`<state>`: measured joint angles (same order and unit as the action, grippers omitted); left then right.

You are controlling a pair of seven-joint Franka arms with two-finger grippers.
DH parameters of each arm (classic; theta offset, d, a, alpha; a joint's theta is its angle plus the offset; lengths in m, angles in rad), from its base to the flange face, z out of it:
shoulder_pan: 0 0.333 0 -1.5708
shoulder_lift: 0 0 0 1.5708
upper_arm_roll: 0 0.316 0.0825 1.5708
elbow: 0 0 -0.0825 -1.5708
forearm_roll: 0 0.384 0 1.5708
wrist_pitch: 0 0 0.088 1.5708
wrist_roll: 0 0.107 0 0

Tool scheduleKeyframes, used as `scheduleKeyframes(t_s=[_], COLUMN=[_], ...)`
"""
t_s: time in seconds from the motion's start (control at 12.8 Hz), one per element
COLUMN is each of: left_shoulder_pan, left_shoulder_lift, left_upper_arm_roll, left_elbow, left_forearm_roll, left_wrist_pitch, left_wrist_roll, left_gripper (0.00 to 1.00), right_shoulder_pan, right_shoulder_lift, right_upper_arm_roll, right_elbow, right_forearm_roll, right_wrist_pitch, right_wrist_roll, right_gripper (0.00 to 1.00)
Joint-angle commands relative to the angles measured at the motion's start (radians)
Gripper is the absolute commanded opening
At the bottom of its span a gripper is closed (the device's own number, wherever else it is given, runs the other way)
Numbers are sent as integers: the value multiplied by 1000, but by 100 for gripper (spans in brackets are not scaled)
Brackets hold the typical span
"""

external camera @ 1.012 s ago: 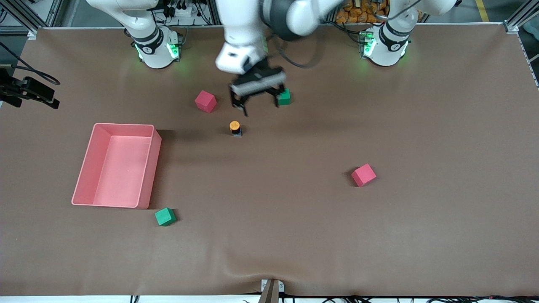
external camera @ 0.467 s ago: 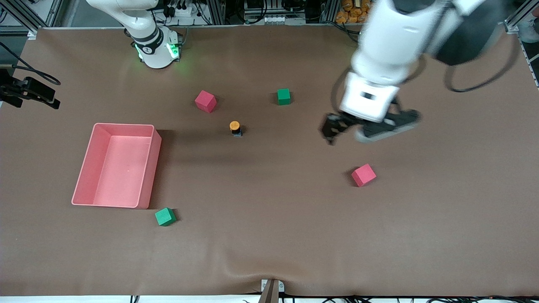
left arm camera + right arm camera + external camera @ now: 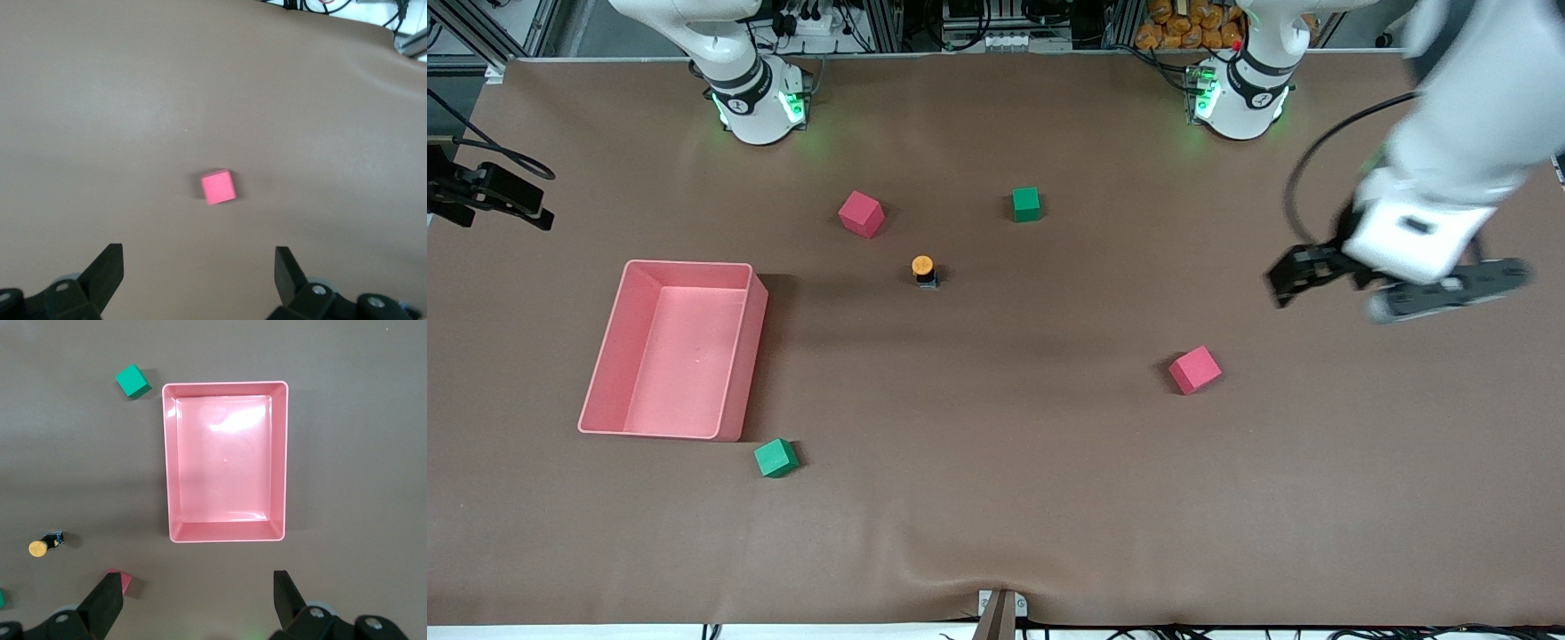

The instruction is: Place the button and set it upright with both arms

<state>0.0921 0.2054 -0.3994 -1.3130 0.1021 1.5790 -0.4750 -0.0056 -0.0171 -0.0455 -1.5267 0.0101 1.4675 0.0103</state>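
Note:
The button [image 3: 923, 269] stands on the brown table with its orange cap up, between a red cube [image 3: 862, 214] and a green cube [image 3: 1026, 204]. It also shows small in the right wrist view [image 3: 44, 545]. My left gripper [image 3: 1352, 271] is open and empty, up in the air over bare table at the left arm's end, well away from the button. Its wrist view shows the gripper [image 3: 199, 267] wide open with only a red cube [image 3: 218, 187] below. My right gripper [image 3: 199, 587] is open and empty, high over the table beside the pink tray [image 3: 170, 463]; it is at the left edge of the front view.
The pink tray [image 3: 758, 307] sits toward the right arm's end. A green cube [image 3: 775, 458] lies near its front corner, also in the right wrist view [image 3: 131, 381]. A second red cube [image 3: 1194, 369] lies toward the left arm's end. The red cube beside the button shows by a right finger [image 3: 122, 581].
My left arm has swung from over the green cube near the button to the left arm's end of the table, its gripper open. The button and cubes have not moved.

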Motion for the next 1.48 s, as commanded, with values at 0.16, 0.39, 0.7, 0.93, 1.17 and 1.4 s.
scheduleKeyframes(t_s=[0.16, 0.39, 0.7, 0.93, 1.17, 1.4], left_shoulder_pan=[71, -102, -205, -235, -233, -224], left_shoulder_lift=[-154, -216, -362, -391, -429, -423], left_upper_arm_roll=[60, 262, 396, 447, 445, 444], left_elbow=[-95, -141, -299, -331, -374, -364], left_forearm_roll=[-113, -121, -121, -116, -105, -94], left_wrist_pitch=[-63, -114, -126, -132, -126, -126], left_wrist_roll=[277, 302, 335, 355, 355, 368], left_gripper=[100, 100, 100, 100, 100, 100], right_shoulder_pan=[1, -2, -4, -1, -5, -4], right_shoulder_lift=[3, 3, 3, 3, 3, 3], right_upper_arm_roll=[1, 1, 1, 1, 1, 1], right_elbow=[16, 14, 16, 16, 16, 16], right_forearm_roll=[-4, -5, -7, -7, -7, -7], right_wrist_pitch=[-12, -12, -12, -12, -13, -16], right_wrist_roll=[2, 0, 2, 3, 2, 2], right_gripper=[100, 100, 100, 100, 100, 100])
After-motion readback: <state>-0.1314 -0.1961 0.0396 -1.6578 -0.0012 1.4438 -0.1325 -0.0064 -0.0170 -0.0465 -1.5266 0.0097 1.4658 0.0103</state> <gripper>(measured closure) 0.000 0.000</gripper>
